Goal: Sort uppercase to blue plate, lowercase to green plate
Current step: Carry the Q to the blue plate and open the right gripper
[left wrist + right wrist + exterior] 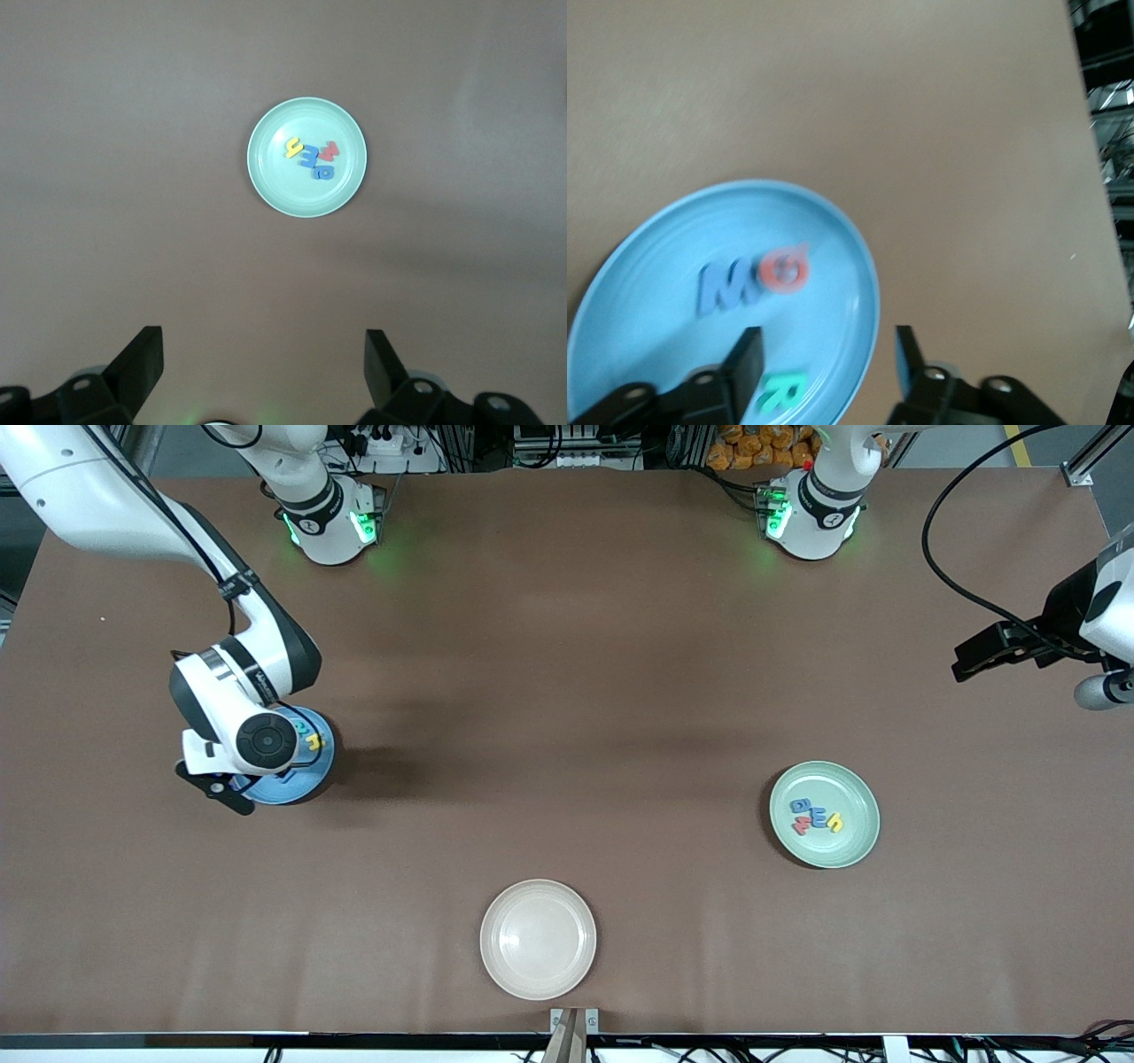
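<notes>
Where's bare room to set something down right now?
The cream plate is bare, as is the table between the blue plate and green plate. Both those plates are crowded with letters; the right gripper hangs over the blue one.

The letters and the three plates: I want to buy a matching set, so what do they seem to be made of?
The letters look like matte foam: thick, flat cut-outs in solid colours, no shine. The blue plate, green plate and cream plate look like smooth moulded plastic, each one even colour with a raised rim and a soft sheen, though melamine or similar cannot be ruled out.
</notes>
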Controlling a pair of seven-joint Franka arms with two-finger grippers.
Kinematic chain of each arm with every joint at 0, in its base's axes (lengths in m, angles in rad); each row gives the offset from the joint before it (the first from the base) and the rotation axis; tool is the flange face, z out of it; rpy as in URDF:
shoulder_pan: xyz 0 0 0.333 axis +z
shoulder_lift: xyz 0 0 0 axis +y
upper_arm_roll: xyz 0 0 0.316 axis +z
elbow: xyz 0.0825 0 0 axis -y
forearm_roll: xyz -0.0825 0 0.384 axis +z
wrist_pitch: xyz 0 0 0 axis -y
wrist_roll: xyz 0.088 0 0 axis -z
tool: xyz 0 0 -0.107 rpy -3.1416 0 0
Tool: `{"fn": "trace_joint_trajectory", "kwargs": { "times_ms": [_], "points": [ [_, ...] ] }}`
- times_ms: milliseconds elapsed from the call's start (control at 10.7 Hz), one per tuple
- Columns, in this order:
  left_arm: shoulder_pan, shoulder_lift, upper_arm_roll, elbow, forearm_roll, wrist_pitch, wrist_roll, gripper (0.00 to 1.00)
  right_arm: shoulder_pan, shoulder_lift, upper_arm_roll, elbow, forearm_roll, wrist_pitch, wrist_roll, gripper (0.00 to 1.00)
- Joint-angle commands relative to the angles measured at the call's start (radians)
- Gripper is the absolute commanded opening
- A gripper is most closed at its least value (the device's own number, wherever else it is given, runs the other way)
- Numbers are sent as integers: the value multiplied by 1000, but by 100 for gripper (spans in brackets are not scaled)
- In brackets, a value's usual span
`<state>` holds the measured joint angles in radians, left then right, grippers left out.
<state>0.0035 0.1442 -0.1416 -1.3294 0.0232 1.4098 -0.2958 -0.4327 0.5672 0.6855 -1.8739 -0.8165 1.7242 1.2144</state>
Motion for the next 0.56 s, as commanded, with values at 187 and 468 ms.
{"fn": "trace_joint_trajectory", "kwargs": {
  "times_ms": [187, 468],
  "points": [
    [3, -5, -12, -27, -5, -11, 73, 100, -27, 2, 12, 62, 80, 32, -13, 100],
    [4, -20, -1, -25, 1, -11, 121, 100, 37, -99, -137, 90, 323, 167, -196, 100]
  ]
}}
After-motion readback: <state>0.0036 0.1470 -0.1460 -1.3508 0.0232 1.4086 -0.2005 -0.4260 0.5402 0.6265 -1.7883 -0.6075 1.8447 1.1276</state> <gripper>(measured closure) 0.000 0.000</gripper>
